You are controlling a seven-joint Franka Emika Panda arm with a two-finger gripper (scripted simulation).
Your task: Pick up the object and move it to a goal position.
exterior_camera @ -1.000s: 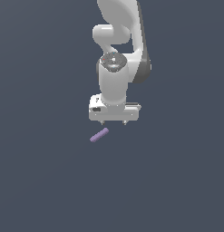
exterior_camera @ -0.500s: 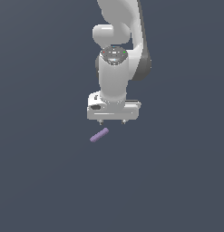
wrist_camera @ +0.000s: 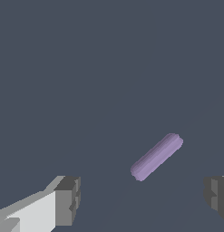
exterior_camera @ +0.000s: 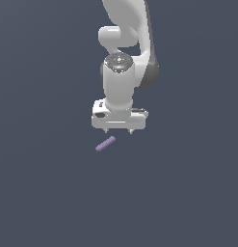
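While my gripper [exterior_camera: 119, 131] hangs with jaws spread and empty, the rod [exterior_camera: 105, 144] lies flat on the floor, just nearer and to the exterior view's left. Approach step, I judge. Next: centre over it, align, descend.

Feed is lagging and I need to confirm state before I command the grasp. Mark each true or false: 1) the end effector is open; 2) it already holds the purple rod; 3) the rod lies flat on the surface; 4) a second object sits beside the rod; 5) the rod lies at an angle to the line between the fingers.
1) True: the end effector has its fingers spread wide.
2) False: the purple rod lies free, and nothing touches it.
3) True.
4) False: only the rod is visible on the surface.
5) True: in the wrist view it runs diagonally.
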